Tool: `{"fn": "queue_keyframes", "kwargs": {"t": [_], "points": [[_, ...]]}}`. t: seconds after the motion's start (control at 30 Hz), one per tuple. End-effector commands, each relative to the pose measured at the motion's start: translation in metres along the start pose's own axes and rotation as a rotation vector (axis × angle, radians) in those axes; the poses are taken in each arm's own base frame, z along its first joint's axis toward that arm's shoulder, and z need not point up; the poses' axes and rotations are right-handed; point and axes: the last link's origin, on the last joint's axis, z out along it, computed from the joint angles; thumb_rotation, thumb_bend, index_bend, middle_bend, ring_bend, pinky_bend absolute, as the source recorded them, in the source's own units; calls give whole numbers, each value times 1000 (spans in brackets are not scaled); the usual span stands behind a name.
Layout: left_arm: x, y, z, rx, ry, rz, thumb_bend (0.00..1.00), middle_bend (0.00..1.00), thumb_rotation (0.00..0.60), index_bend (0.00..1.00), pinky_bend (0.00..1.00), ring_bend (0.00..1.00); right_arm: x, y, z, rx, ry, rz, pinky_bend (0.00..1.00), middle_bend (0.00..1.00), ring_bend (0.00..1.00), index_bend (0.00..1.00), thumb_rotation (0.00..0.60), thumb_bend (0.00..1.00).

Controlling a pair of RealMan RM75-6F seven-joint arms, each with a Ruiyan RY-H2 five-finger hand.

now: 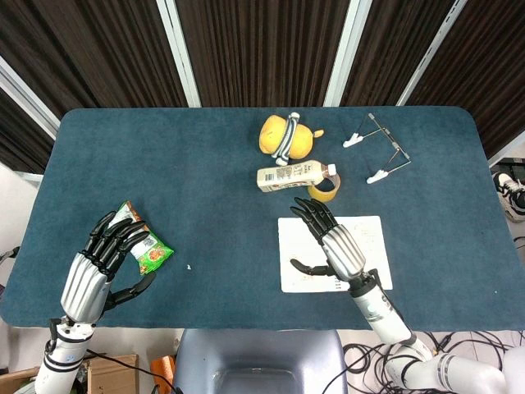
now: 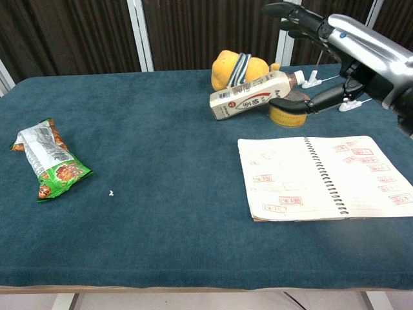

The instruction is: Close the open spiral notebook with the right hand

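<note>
The spiral notebook (image 2: 322,177) lies open and flat on the blue table, its coil running down the middle and both pages stamped with small red marks. In the head view my right hand (image 1: 332,242) covers the middle of the notebook (image 1: 373,238). The chest view shows this right hand (image 2: 342,45) raised well above the table, fingers spread and thumb apart, holding nothing. My left hand (image 1: 102,263) hovers at the front left with its fingers extended and empty.
A green snack packet (image 1: 156,256) lies just beside my left hand. Behind the notebook are a lying milk-tea bottle (image 2: 251,95), a yellow plush toy (image 2: 239,68), a small yellow roll (image 2: 287,111) and a wire stand (image 1: 377,152).
</note>
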Motion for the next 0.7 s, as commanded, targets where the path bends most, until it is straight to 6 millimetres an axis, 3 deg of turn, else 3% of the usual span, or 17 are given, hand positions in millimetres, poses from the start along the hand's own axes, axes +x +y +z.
{"fn": "queue_keyframes", "kwargs": {"t": [0.03, 0.17, 0.3, 0.43, 0.7], "points": [[-1, -1, 1, 5, -5, 1, 255, 193, 600, 219, 110, 164, 1, 1, 0, -1, -8, -7, 10, 0, 0, 0, 600, 157], [-1, -4, -3, 22, -41, 27, 255, 193, 600, 215, 109, 162, 4, 5, -5, -14, -52, -52, 18, 0, 0, 0, 600, 156], [2, -10, -16, 55, -107, 98, 255, 191, 600, 203, 104, 156, 10, 19, -26, -75, -194, -190, 48, 0, 0, 1, 600, 156], [-3, -21, -40, 110, -230, 159, 253, 191, 600, 205, 102, 157, 17, 40, -60, -193, -370, -352, 69, 0, 0, 17, 600, 156], [-6, -41, -80, 296, -462, 230, 256, 179, 600, 218, 91, 145, 15, 73, -102, -323, -469, -430, 73, 0, 0, 65, 600, 156]]}}
